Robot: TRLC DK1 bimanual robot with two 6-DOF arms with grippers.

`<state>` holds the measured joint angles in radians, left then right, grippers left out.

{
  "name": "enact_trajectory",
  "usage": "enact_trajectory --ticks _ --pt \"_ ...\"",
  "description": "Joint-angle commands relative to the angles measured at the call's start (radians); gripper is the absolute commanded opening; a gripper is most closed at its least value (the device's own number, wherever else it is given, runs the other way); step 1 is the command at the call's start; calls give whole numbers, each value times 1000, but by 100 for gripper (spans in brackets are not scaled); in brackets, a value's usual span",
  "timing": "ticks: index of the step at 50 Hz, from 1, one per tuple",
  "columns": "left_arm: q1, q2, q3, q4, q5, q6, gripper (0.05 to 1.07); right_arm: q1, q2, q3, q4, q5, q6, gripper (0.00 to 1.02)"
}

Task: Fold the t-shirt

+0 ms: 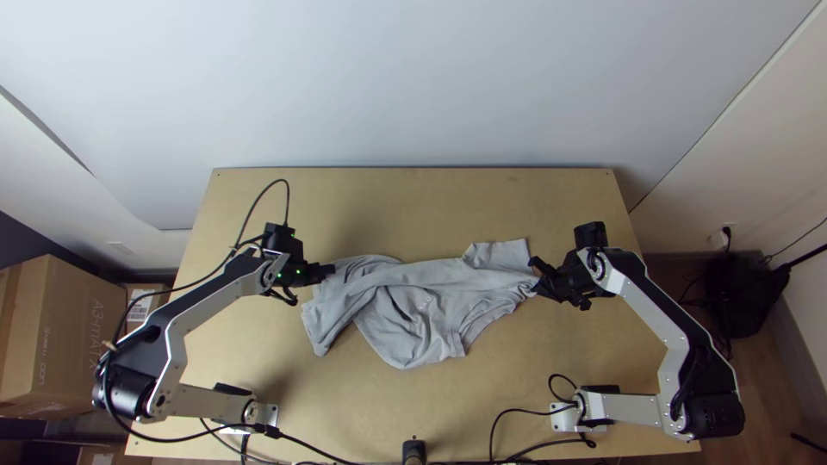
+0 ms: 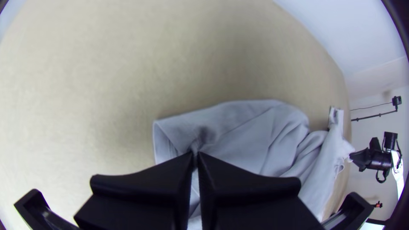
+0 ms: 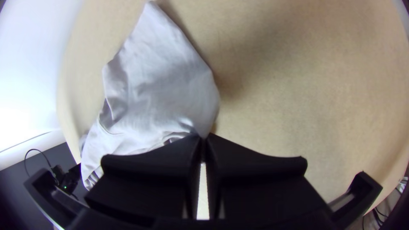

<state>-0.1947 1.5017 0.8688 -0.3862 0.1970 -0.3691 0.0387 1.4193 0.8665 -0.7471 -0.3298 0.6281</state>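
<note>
Soft shadows mark the brightly lit table [image 1: 482, 202].

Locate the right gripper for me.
In the top view, the right gripper is right of centre over the table, shut on the t-shirt at its right end.

A light-brown, flat wooden table [image 1: 413, 207] carries a grey fabric t-shirt [image 1: 435, 297], bunched and creased, and thin black cables [image 1: 493, 430] near its near edge.
</note>
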Motion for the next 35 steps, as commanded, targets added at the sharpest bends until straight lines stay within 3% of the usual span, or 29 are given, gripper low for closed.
enact_trajectory --ticks 1,15,23,30,35 --pt "43 -89 22 -20 -7 15 8 -7 -39 52 0 5 19 2" --pt "158 -199 196 -169 -7 75 8 15 -76 333 22 11 -19 2" --pt "225 -230 305 -221 -7 98 8 29 -88 471 18 11 22 2" --pt "276 -235 411 -260 -7 124 8 56 -71 571 2 11 -21 2" --pt "314 -245 484 -261 -14 136 8 56 -65 640 8 14 -119 2"
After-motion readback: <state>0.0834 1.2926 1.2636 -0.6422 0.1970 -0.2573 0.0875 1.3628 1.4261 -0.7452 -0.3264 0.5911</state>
